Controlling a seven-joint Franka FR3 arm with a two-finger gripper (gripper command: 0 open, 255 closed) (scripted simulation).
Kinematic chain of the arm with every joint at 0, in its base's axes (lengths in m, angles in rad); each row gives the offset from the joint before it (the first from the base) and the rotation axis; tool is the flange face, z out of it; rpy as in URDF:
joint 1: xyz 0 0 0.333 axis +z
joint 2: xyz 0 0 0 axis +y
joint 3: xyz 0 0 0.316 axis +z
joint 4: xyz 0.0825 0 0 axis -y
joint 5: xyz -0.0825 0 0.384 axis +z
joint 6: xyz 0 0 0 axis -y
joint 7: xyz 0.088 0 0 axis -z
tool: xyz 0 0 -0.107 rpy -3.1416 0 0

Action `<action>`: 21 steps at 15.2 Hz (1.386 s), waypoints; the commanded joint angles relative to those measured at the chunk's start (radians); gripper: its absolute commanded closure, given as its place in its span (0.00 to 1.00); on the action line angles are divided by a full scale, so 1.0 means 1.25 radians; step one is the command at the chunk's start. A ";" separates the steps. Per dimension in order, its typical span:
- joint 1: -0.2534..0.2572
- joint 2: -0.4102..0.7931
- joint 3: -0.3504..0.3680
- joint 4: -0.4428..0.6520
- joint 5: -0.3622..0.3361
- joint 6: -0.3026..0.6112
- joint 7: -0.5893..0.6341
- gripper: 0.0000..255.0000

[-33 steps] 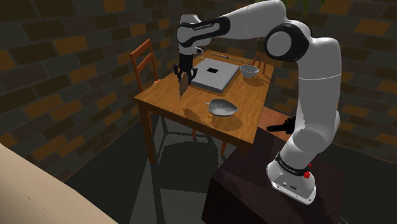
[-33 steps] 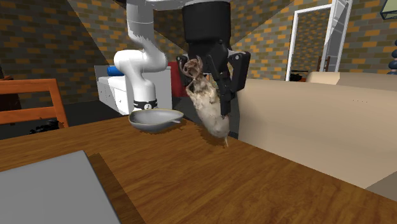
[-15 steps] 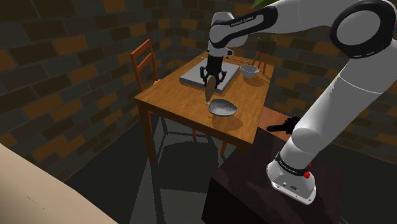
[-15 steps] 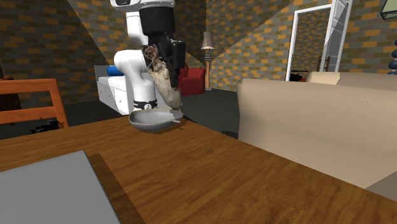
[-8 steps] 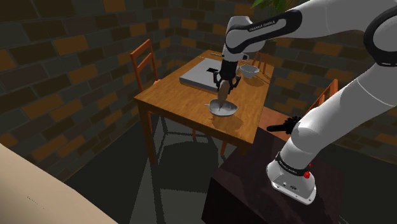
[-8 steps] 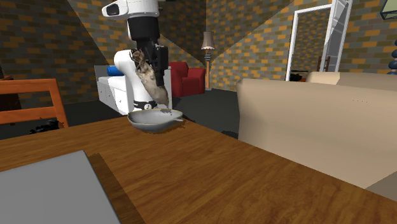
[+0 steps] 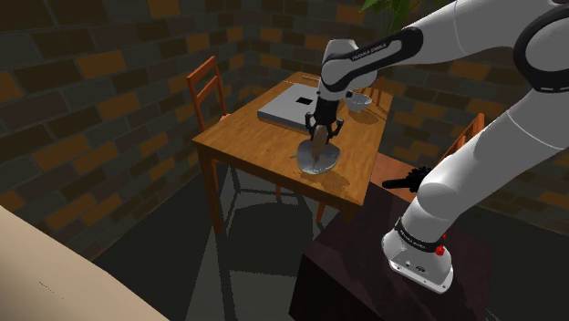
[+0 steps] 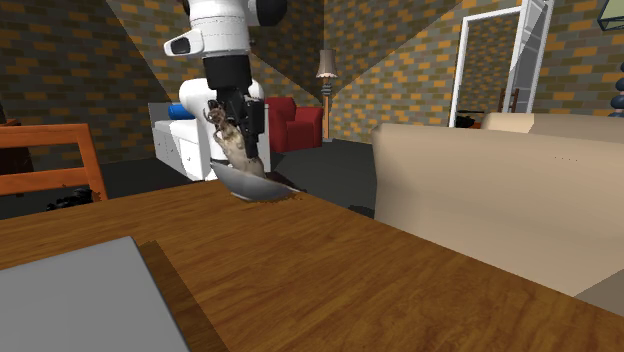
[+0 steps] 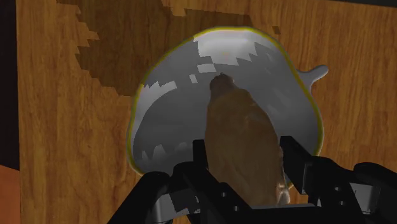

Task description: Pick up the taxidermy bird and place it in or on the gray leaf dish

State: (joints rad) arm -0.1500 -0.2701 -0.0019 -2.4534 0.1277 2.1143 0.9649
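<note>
While tool [image 9: 245, 162] clasps brown bird [image 9: 236, 121], bird's lower end dips into gray leaf dish [image 9: 168, 105] on wooden table [image 9: 63, 133].

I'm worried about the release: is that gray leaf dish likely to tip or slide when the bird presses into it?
Probably tippy: the dish has a rounded bowl and looks tilted under the bird in the second exterior view. It may also slide, being glossy on a smooth wooden table.
</note>
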 commanded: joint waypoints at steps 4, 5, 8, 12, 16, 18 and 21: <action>0.001 0.032 -0.001 -0.027 0.005 0.059 -0.009 1.00; 0.002 0.038 -0.001 -0.032 0.006 0.070 -0.010 1.00; 0.002 0.038 -0.001 -0.032 0.006 0.070 -0.010 1.00; 0.002 0.038 -0.001 -0.032 0.006 0.070 -0.010 1.00; 0.002 0.038 -0.002 -0.032 0.006 0.069 -0.011 0.00; 0.002 0.038 -0.001 -0.032 0.006 0.070 -0.010 0.00; -0.003 0.000 -0.006 0.017 -0.004 -0.018 -0.005 0.00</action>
State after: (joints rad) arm -0.1541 -0.2638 -0.0102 -2.4503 0.1242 2.1184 0.9541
